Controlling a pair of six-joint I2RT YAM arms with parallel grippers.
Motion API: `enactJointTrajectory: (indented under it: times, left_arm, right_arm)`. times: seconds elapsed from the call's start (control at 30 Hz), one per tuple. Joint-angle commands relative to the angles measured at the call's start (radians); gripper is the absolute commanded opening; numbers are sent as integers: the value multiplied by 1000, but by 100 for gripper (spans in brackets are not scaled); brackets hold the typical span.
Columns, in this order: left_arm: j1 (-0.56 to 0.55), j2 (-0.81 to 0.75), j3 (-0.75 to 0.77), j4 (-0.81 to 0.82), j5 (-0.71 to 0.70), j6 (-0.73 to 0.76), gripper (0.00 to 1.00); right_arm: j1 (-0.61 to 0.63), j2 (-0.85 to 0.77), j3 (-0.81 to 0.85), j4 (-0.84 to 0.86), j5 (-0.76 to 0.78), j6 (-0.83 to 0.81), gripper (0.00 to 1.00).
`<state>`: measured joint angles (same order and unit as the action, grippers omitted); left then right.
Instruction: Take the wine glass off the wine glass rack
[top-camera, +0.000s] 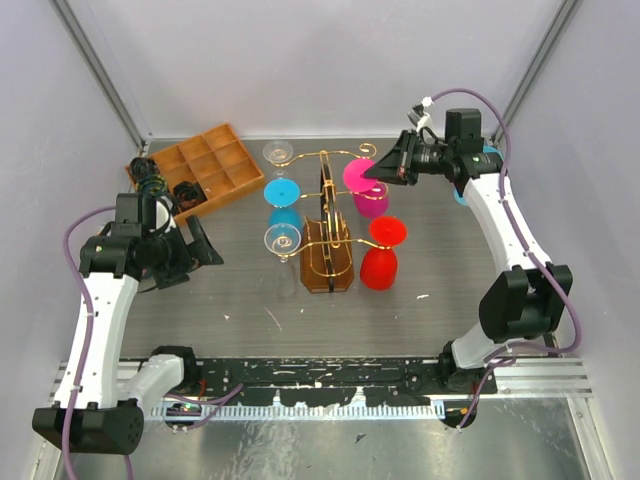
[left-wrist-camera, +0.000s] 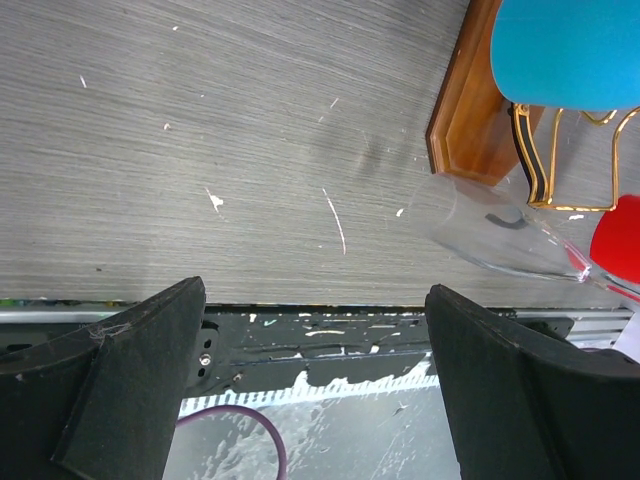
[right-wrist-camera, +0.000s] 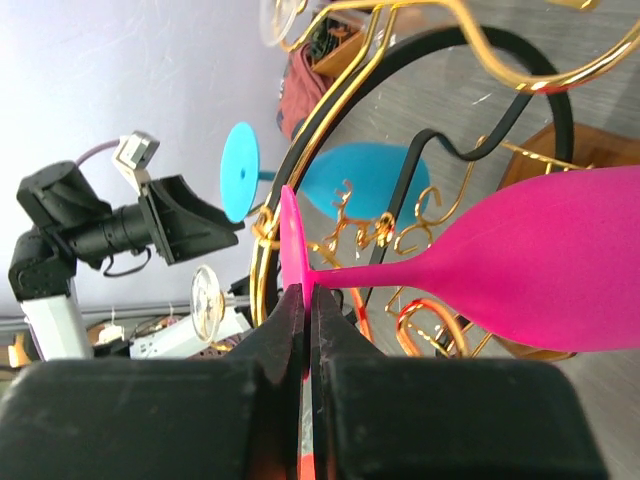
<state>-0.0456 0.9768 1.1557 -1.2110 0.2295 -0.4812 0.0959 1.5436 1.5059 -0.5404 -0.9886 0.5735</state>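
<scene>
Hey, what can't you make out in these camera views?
Top view: dark items in the tray, too small to identify.
Right wrist: pink wine glass rim cut off by the right edge.
Left wrist: clear glass stem cut off by the right edge.

The left arm (top-camera: 100, 300) and right arm (top-camera: 510, 225) share white shells with chunky black joint housings. A purple cable (top-camera: 68, 240) loops beside each, the right one's passing a small white plug (top-camera: 428, 102). The left claw (top-camera: 207, 245) and right claw (top-camera: 372, 173) have matte black, wedge-shaped fingers (left-wrist-camera: 130, 390), faintly scuffed.
</scene>
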Motion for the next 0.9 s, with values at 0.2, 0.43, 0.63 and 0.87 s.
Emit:
enactJointTrajectory:
  times: [0.2,0.43,0.63,0.87]
  left_arm:
    - [3,-15,1,-13,-11,21,98]
    - [2,-7,-14,7,0,15,98]
    - [3,3,-29,20,-8,24,98]
    - [3,63,-22,59,-19,33,98]
  right_arm:
    - [-148,22,74,65,-2,46,1]
    - [-214,121,221,-55,94,-59,1]
    - [-214,337,428,-81,167,-99,1]
    - [-213,580,723,-84,384,-170,1]
